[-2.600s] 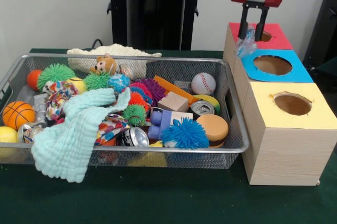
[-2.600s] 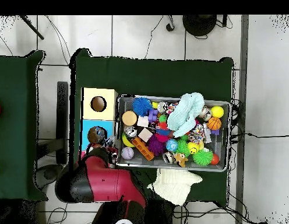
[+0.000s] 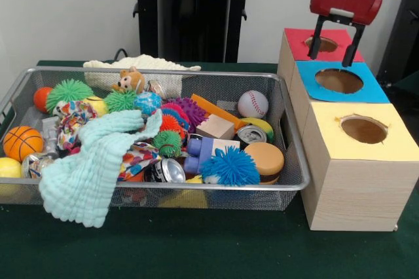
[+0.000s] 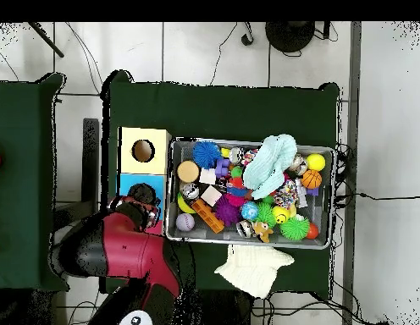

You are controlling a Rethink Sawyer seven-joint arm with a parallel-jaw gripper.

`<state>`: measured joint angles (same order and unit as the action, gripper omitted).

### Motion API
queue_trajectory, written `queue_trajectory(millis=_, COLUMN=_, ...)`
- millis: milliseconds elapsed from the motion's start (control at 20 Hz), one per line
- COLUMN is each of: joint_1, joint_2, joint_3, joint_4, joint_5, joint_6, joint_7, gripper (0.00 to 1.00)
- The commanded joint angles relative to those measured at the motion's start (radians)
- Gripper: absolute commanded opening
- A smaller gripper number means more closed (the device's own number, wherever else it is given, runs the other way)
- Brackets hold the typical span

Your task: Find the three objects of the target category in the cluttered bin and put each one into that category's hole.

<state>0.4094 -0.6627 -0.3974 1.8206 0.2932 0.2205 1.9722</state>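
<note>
The wire mesh bin [image 3: 163, 71] sits on the green table, full of toys; it also shows in the overhead view [image 4: 247, 142]. My gripper [image 3: 330, 55] hangs open and empty just above the blue-topped hole in the middle of the wooden box row. In the overhead view the arm [image 4: 120, 250] covers the red box. No see-through bottle can be picked out in the clutter. The blue-topped hole [image 3: 338, 80] and the yellow-topped hole [image 3: 363, 128] stand nearer the camera than the red-topped one.
A mint cloth [image 3: 91, 161] drapes over the bin's front rim. Silver cans [image 3: 165, 170] [image 3: 251, 135], a baseball [image 3: 253, 103], a small basketball [image 3: 21, 143], spiky balls and blocks fill the bin. A cream cloth [image 3: 141, 63] lies behind it.
The gripper held a see-through bottle low between the red and blue holes. Now it is slightly lower and further right, open and empty, and the bottle no longer shows.
</note>
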Motion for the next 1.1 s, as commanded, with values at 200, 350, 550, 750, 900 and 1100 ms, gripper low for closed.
queue_trajectory(millis=200, joint_1=-0.266, joint_2=-0.075, joint_3=0.103, joint_4=-0.036, joint_5=-0.169, joint_6=0.076, joint_7=-0.111, gripper=1.00)
queue_trajectory(millis=350, joint_1=-0.325, joint_2=-0.076, joint_3=0.146, joint_4=-0.046, joint_5=-0.225, joint_6=0.043, joint_7=-0.117, gripper=1.00)
queue_trajectory(millis=550, joint_1=-0.395, joint_2=-0.082, joint_3=0.198, joint_4=-0.043, joint_5=-0.297, joint_6=0.001, joint_7=-0.103, gripper=1.00)
queue_trajectory(millis=750, joint_1=-0.428, joint_2=-0.083, joint_3=0.221, joint_4=-0.040, joint_5=-0.354, joint_6=-0.032, joint_7=-0.070, gripper=1.00)
queue_trajectory(millis=900, joint_1=-0.437, joint_2=-0.074, joint_3=0.221, joint_4=-0.050, joint_5=-0.396, joint_6=-0.067, joint_7=-0.043, gripper=1.00)
queue_trajectory(millis=1100, joint_1=-0.485, joint_2=-0.056, joint_3=0.250, joint_4=-0.057, joint_5=-0.460, joint_6=-0.140, joint_7=-0.031, gripper=1.00)
